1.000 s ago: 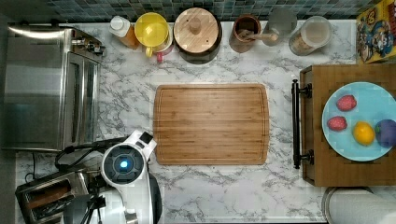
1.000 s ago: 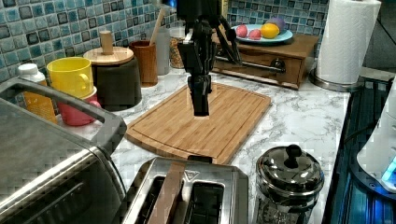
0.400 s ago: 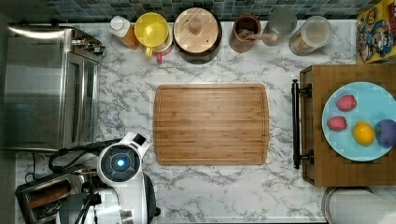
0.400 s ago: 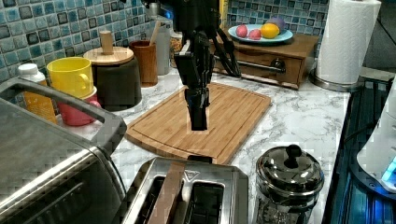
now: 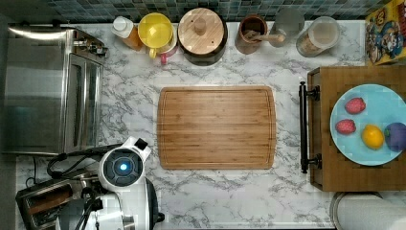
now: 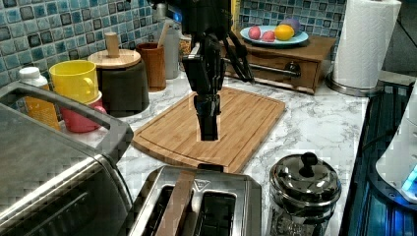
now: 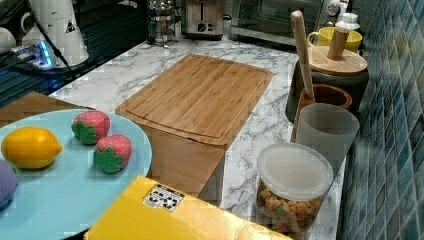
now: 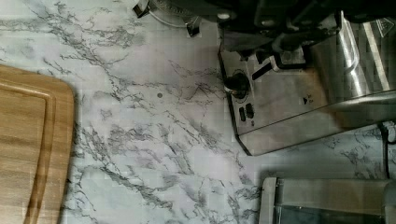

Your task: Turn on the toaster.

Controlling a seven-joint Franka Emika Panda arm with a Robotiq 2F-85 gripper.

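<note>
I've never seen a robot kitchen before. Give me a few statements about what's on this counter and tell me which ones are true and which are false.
1. The cutting board has food on it. False: its surface is bare.
2. The toaster sits next to a glass coffee press. True.
3. The blue plate holds two strawberries and a lemon. True.
4. The gripper is touching the toaster. False: in the left view it hangs above the counter, short of the toaster.
5. The yellow cup lies on its side. False: it stands upright.

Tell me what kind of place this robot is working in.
Most likely a home-style kitchen counter: marble-look worktop against a tiled backsplash, with a toaster, a toaster oven and a wooden cutting board on it.
</note>
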